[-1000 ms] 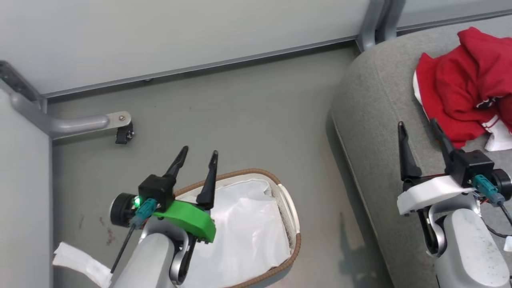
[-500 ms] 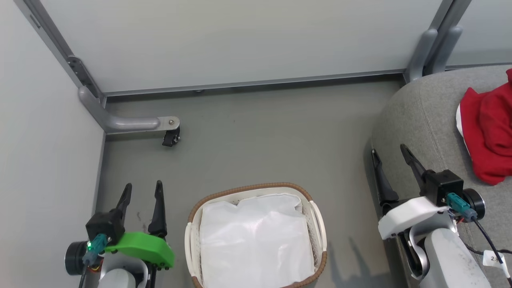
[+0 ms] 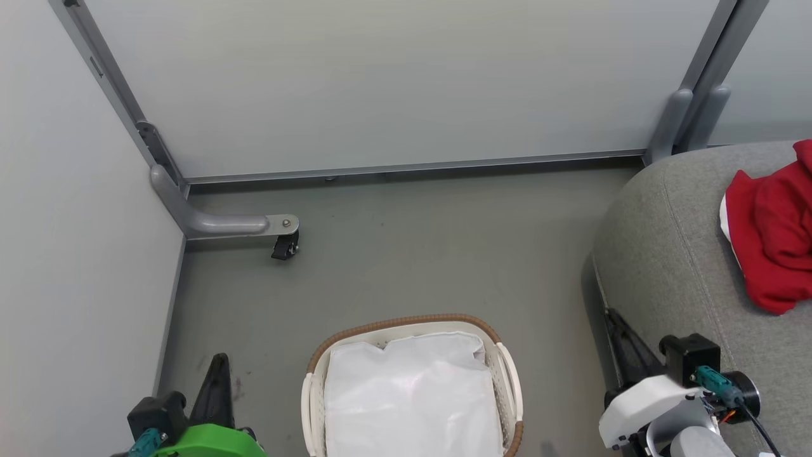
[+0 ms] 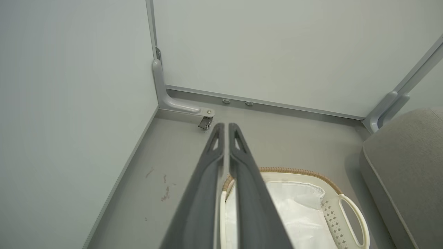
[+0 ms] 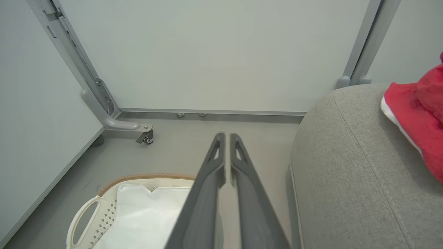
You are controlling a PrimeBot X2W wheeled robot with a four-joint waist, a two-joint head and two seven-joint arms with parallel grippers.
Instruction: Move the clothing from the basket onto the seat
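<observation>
A grey floor [image 3: 412, 254] runs up to a pale grey rear wall panel [image 3: 406, 82], edged along its base by a metal rail [image 3: 412, 168]. Two small round fittings [image 4: 226, 101] sit under that rail. A second pale panel [image 3: 63, 254] closes the left side. In the corner between the panels, a grey metal post [image 3: 114, 89] slants down and curves into a flat foot bracket [image 3: 216, 223] that lies along the floor. A small black caster wheel [image 3: 285, 246] hangs under its screwed end. At the right, two upright grey posts [image 3: 698, 95] stand side by side against the rear panel. Reddish-brown stains [image 4: 165, 193] mark the floor near the left panel. A crumpled white liner sheet [image 3: 412, 400] lies at the bottom centre of the head view.
</observation>
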